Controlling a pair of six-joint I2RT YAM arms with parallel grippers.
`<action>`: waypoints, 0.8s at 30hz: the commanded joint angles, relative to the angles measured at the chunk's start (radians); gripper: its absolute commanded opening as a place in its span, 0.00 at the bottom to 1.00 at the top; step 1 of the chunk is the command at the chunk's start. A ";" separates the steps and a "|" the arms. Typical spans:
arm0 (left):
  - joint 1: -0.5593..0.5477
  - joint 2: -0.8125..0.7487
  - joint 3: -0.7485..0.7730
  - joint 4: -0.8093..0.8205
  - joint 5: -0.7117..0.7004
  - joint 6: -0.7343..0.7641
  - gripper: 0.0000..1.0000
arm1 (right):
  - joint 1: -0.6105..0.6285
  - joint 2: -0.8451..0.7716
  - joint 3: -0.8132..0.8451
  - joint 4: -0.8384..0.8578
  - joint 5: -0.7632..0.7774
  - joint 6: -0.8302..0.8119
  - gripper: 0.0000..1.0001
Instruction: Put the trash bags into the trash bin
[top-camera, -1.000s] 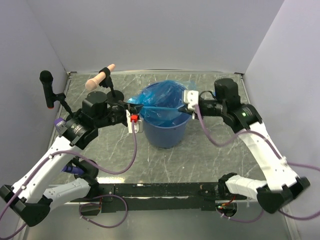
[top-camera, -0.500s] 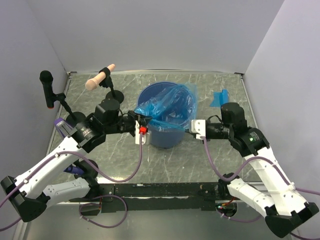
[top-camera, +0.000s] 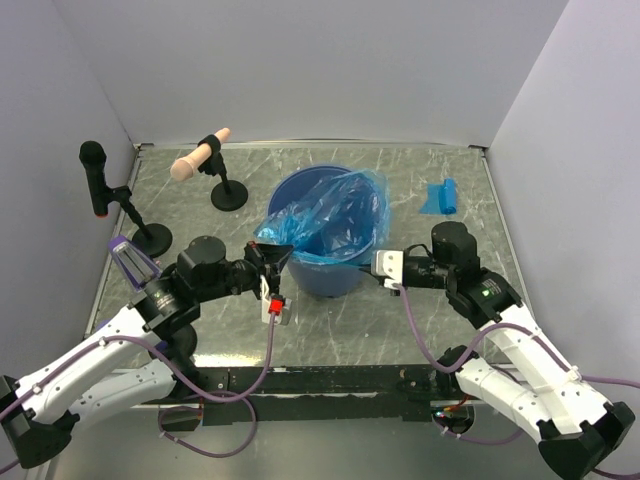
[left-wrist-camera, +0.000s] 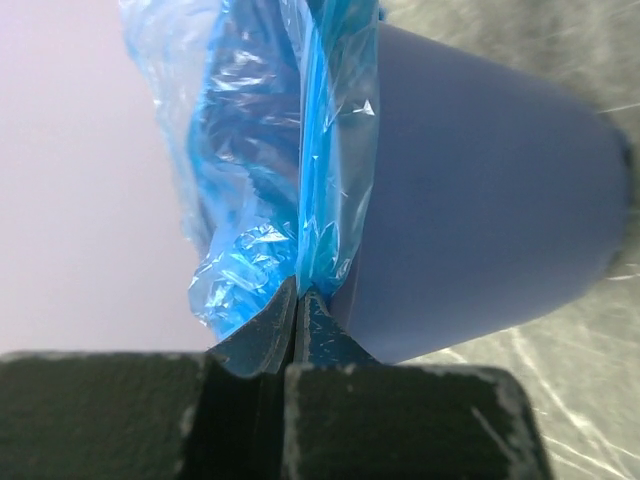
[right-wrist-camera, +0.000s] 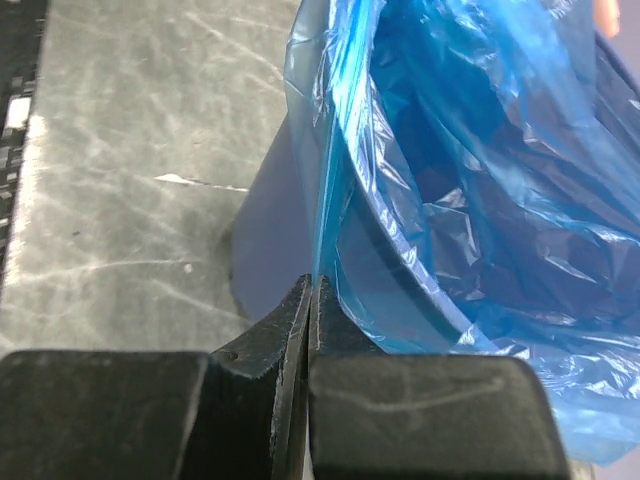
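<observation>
The round blue trash bin (top-camera: 330, 275) stands mid-table. A translucent blue trash bag (top-camera: 330, 215) lines it, its film draped over the rim on both sides. My left gripper (top-camera: 278, 255) is shut on the bag's left edge (left-wrist-camera: 305, 200), low beside the bin's wall (left-wrist-camera: 480, 200). My right gripper (top-camera: 372, 262) is shut on the bag's right edge (right-wrist-camera: 325, 150), also beside the bin's wall (right-wrist-camera: 275, 230). A second small folded blue trash bag (top-camera: 440, 196) lies on the table at the back right.
A microphone on a round stand (top-camera: 100, 180) and a beige-handled tool on a black stand (top-camera: 205, 158) are at the back left. Grey walls close the table on three sides. The dark rail (top-camera: 320, 380) runs along the near edge.
Both grippers moved down and toward me, pulling the bag's edges from above the bin over its rim and down its sides. The small bag at the back right came into view.
</observation>
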 joint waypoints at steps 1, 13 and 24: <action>0.010 -0.042 -0.048 0.170 -0.147 0.043 0.01 | 0.004 -0.008 -0.060 0.094 0.134 0.061 0.00; -0.013 -0.033 -0.061 0.094 -0.053 0.081 0.01 | 0.007 -0.003 -0.160 0.233 0.261 0.171 0.00; -0.015 0.058 -0.086 0.135 -0.380 -0.070 0.13 | 0.007 0.000 -0.142 0.165 0.281 0.233 0.11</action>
